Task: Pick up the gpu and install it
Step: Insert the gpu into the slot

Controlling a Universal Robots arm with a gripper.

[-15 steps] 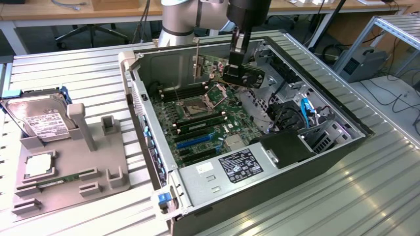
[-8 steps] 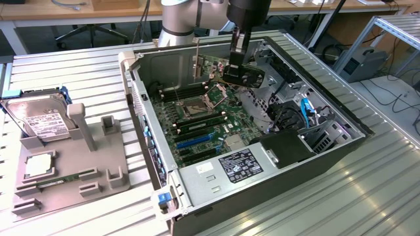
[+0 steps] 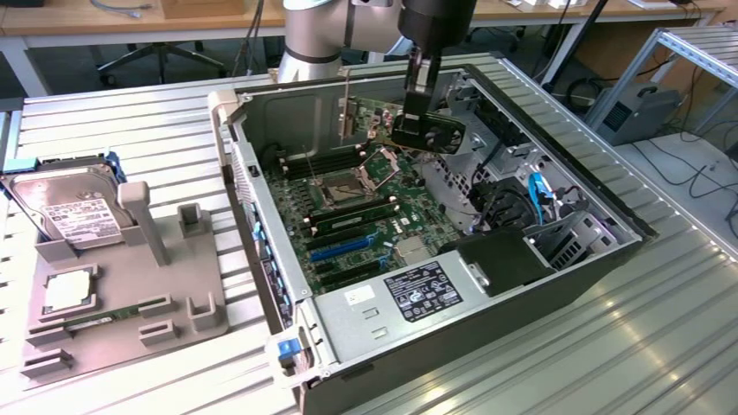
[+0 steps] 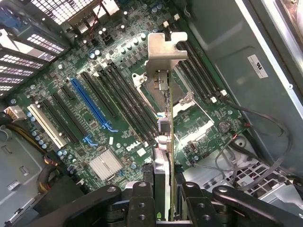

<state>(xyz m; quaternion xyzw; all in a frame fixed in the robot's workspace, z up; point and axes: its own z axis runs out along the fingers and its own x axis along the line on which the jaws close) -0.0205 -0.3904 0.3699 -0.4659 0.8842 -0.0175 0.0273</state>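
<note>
Gpu (image 4: 164,52) clamped edge-on in gripper (image 4: 164,198), hanging inside computer case (image 3: 289,117), above motherboard (image 4: 130,144), touching no slot. Danger: card tilts or slips in grip, misses blue slot (image 4: 90,106), bangs board parts.

- The case (image 3: 289,117) lies open on top, so the way in from above is free.
- The gpu (image 3: 433,134), clamped in the gripper (image 3: 413,117), hangs above the board (image 3: 358,216) with room on both faces.
- The slots (image 4: 90,101) lie bare.
- A black shroud (image 3: 507,259), drive cage (image 3: 565,238) and cables (image 3: 537,192) crowd the exterior view's right.
</note>
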